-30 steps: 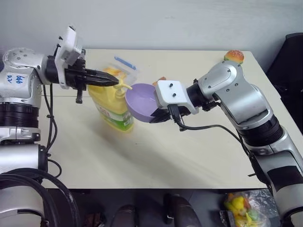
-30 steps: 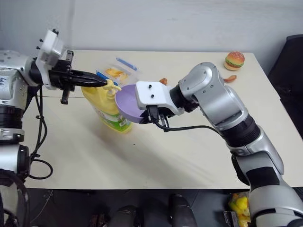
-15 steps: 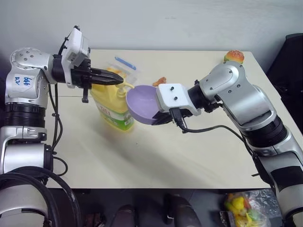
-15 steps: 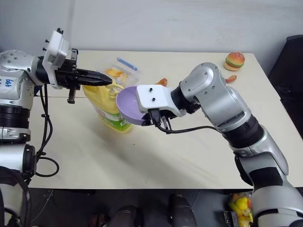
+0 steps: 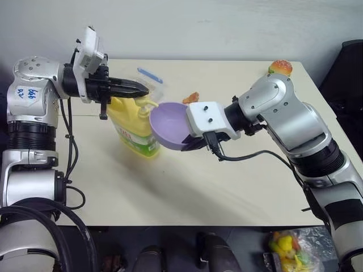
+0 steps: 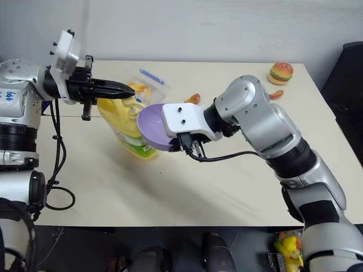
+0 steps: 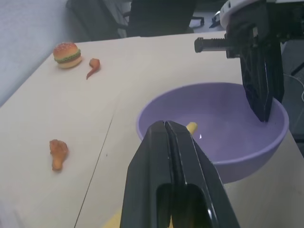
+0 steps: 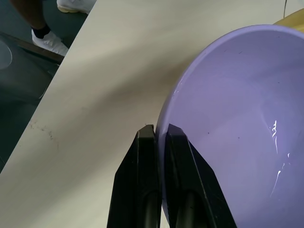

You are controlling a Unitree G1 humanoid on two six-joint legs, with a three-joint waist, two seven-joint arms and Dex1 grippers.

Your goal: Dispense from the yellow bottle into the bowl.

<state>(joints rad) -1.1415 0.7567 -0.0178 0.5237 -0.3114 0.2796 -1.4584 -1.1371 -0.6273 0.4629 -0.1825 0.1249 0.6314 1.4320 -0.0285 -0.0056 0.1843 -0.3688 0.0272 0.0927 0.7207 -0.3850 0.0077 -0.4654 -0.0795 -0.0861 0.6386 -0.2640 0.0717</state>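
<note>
1. Yellow bottle (image 5: 135, 126): upright on the table (image 5: 187, 187), toward its left half; pump spout reaching over the bowl's rim.
2. Bowl (image 5: 170, 124): lavender, held tilted in the air just right of the bottle.
3. Right gripper (image 8: 159, 135): fingers clamped on the bowl's rim.
4. Left gripper (image 5: 142, 89): fingers pressed together, empty, level above the pump.
5. Clear container (image 5: 148, 81): behind the bottle.
6. Toy burger (image 6: 281, 72): far right corner.
</note>
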